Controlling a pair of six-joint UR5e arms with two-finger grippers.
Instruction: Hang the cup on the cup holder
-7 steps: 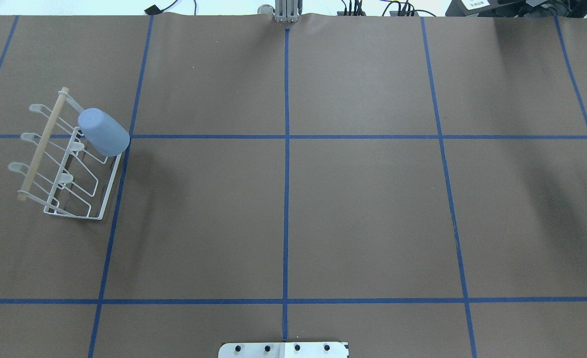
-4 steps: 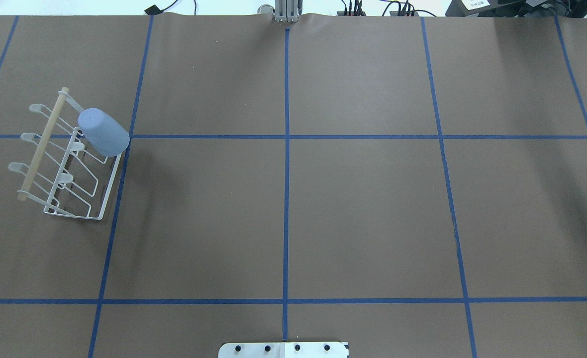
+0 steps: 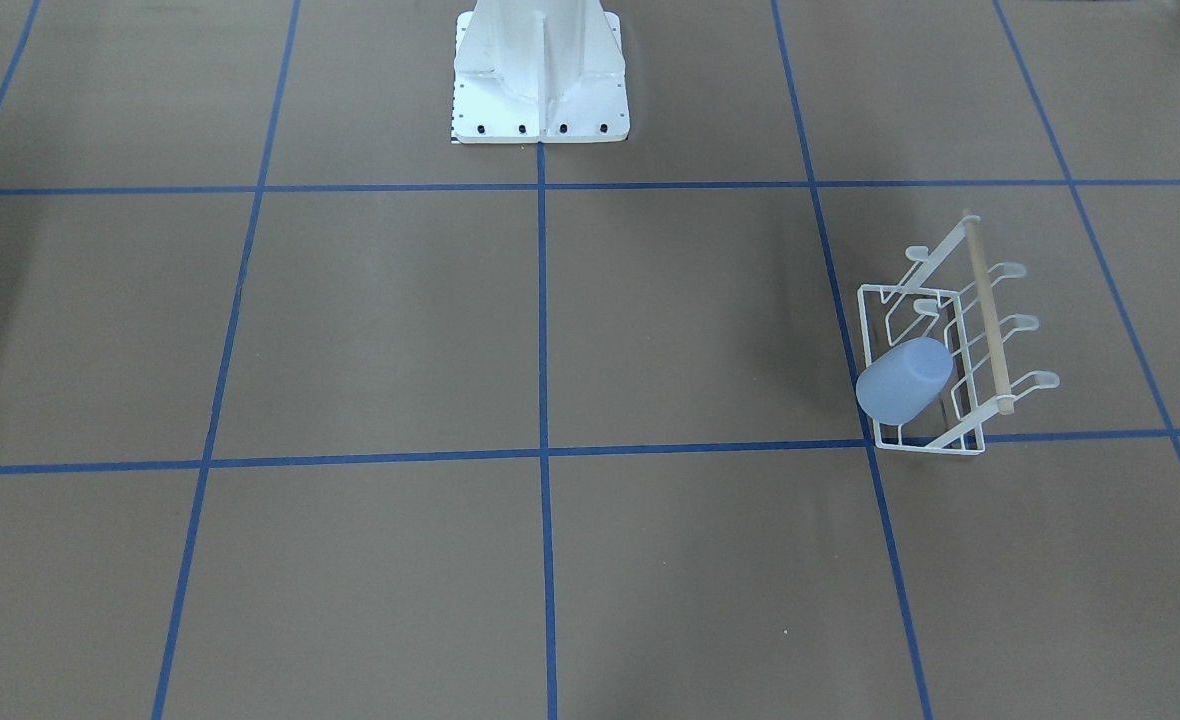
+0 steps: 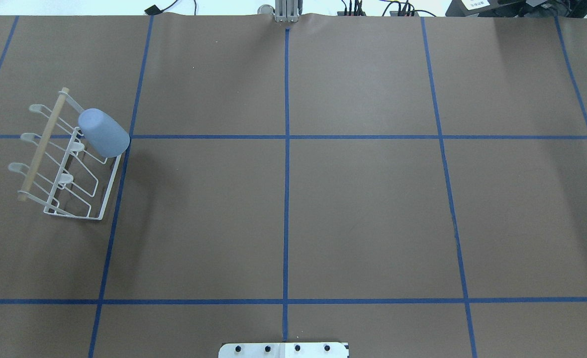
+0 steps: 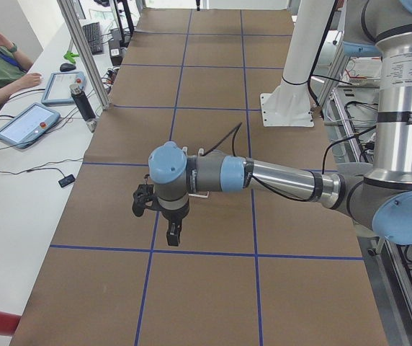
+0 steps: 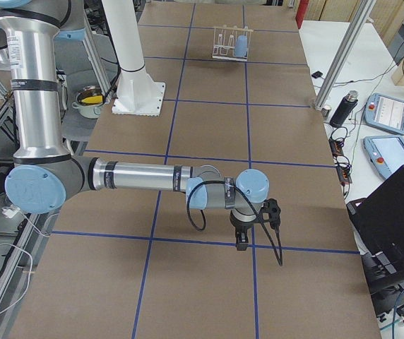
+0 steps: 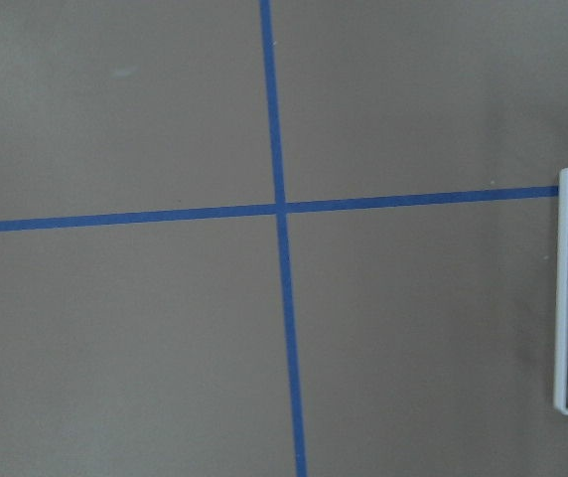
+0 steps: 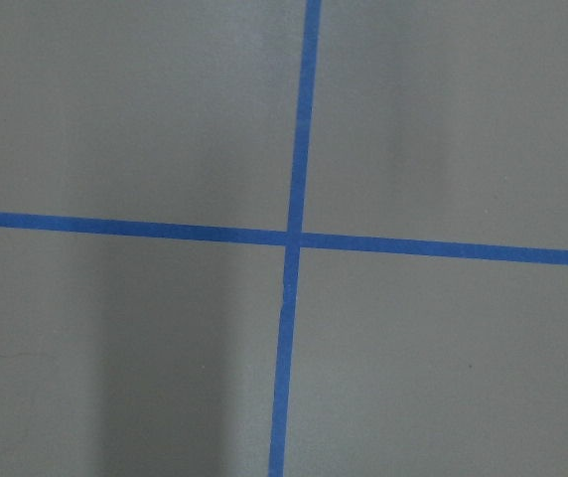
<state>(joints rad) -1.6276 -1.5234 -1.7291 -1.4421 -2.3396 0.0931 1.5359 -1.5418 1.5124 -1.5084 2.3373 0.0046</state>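
Looking across from the left: the cup holder (image 4: 43,143) sits at the left end of the table, skewed against the blue tape grid (image 4: 285,199). The light-blue cup (image 4: 103,132) is on it, slipped over the prong at the rack's far corner, on the side facing the table middle. Its long axis is tilted, narrow closed end up toward the wooden dowel (image 3: 987,310), wide end down and outward. To me that reads as hung, so the job looks pretty much done. By a lot the nearer one is the left gripper (image 5: 171,232), hanging fingers-down over that side. Its wrist cam only catches a sliver of the rack's base frame (image 7: 564,298) at the edge, so the cup lies off to one side of it, not underneath. Can't tell if it's open or closed from the side shot, but it isn't holding the cup. Past the robot's base plate (image 4: 283,349), the right gripper (image 6: 242,242) is well apart at the other end, same deal, can't tell. If a re-seat were needed, the neighbouring prongs and dowel crowd the cup.
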